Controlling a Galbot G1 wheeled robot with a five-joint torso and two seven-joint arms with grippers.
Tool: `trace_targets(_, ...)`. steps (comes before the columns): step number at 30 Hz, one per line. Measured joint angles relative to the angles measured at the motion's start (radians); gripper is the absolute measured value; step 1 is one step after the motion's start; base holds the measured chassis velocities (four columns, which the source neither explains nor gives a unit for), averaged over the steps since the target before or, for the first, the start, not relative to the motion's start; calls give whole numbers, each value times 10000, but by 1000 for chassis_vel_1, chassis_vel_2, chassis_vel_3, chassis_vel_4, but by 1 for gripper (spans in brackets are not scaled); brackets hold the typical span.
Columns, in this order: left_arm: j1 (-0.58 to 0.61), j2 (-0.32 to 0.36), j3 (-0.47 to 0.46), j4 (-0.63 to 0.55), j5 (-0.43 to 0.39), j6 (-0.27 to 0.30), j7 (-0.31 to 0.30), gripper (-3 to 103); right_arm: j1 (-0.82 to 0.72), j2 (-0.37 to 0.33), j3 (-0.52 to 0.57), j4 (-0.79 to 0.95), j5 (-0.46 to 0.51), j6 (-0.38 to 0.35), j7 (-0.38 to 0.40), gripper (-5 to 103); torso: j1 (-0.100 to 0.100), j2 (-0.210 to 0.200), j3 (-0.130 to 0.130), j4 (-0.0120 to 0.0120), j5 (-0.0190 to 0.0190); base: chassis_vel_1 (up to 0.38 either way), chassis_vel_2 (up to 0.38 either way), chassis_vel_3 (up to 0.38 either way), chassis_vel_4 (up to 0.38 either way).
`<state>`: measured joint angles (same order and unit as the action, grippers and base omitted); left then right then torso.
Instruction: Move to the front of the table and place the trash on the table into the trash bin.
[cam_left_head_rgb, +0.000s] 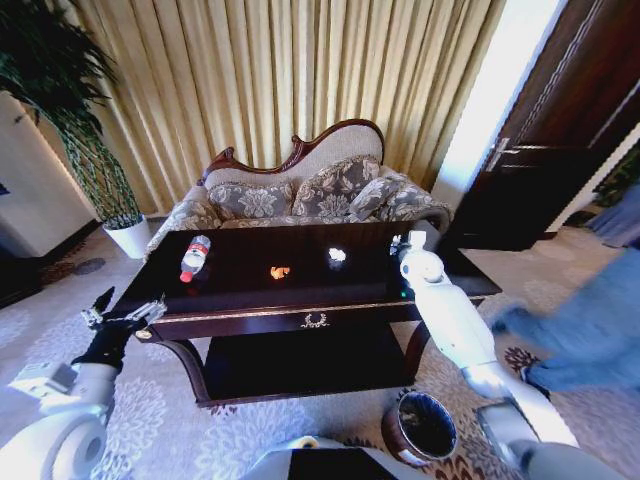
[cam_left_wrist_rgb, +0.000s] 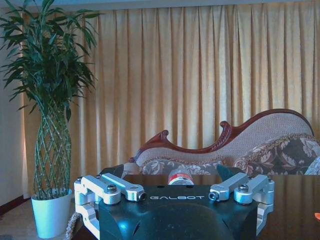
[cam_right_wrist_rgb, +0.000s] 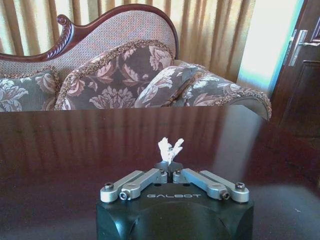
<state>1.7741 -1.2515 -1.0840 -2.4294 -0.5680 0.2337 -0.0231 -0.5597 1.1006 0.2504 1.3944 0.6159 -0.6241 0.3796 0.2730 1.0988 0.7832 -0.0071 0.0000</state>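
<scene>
Position: the robot is stationed at the front of the large dark glossy wooden table (cam_left_head_rgb: 300, 300) with gold trim; the approach is judged complete.
Bottle: a clear plastic bottle with a red cap and red-white label (cam_left_head_rgb: 194, 258) is seen lying on the tabletop at about 10 o'clock from the table's centre; not yet collected.
Scrap: a tiny orange scrap (cam_left_head_rgb: 280, 271) is seen near the table's centre; not yet collected.
Paper: a small white crumpled paper wad (cam_right_wrist_rgb: 170, 149) is pinched at the right gripper's fingertips, at about 2 o'clock from centre, above or on the tabletop; which of the two cannot be told; a second white wad lies on the tabletop.
Right gripper (cam_right_wrist_rgb: 169, 166): fingers are drawn together on the wad.
Left gripper (cam_left_head_rgb: 122, 313): held off the table's left end, at 9 o'clock; fingers are spread apart, nothing held.
Bin: a small dark brownish cylindrical trash bin (cam_left_head_rgb: 420, 428) stands on the carpet at 5 o'clock from the table.
Progress: no item is seen in the bin; one of four is judged in hand, none deposited.
</scene>
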Motion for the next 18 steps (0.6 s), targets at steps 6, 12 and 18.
trace_targets(6,2,4,-8,0,-12,-2,8,100,-56,-42,0,87,38,0,-1,0,0,0,0,0,0,0,0,0,0)
trace_targets(12,7,-2,-9,4,-16,-27,26,100,-182,-93,60,258,128,19,33,0,0,0,0,1,0,0,0,0,0)
trace_targets(18,-33,27,-32,24,-94,-32,19,100,-670,-364,350,1548,807,367,81,0,0,0,0,0,0,0,0,0,0)
